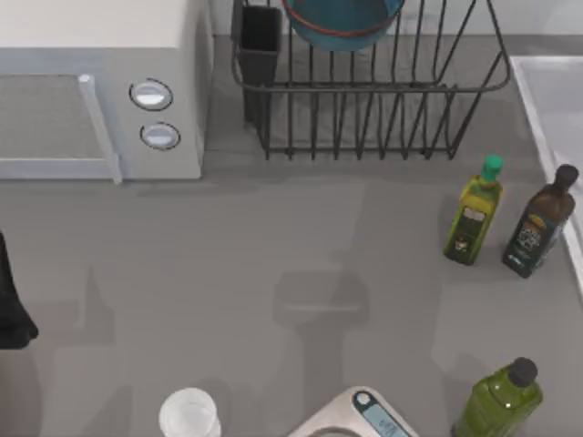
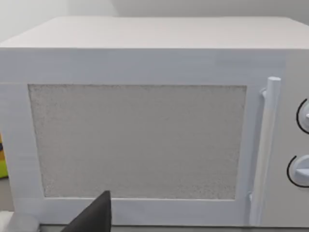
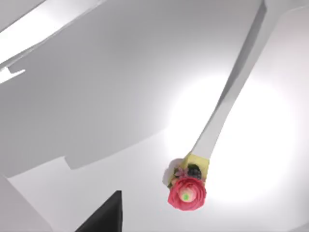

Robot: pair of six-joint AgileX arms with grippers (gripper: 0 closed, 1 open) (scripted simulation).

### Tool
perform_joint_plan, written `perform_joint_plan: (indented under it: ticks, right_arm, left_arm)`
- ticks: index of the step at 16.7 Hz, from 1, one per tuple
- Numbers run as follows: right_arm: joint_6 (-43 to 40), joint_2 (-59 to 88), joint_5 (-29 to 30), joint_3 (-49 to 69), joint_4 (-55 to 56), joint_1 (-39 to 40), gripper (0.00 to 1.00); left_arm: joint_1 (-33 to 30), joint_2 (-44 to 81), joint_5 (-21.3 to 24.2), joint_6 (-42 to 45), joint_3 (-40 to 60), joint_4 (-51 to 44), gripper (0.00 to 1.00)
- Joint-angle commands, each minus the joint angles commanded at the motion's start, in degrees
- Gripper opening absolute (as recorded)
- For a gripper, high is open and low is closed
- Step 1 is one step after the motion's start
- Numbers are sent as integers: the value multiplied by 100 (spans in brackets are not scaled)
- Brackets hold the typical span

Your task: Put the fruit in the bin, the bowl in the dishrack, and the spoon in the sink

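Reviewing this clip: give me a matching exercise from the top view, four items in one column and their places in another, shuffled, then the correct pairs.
Things:
1. bowl
2. microwave
3. sink
4. white cup

Places:
A. right edge of the table
B. near edge, left of the scale
C. inside the dishrack
D. far left corner

Pairs: 1-C, 2-D, 3-A, 4-B

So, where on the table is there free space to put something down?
Bare grey table lies between the microwave, the dishrack and the cup. The top view's right side is crowded: three bottles stand near the sink.
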Motion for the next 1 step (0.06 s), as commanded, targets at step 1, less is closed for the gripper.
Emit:
perform_joint_plan:
  ticks: [1]
  right_arm:
    - [0, 0, 0, 0, 0, 0, 100]
  left_arm:
    - [0, 0, 0, 0, 0, 0, 100]
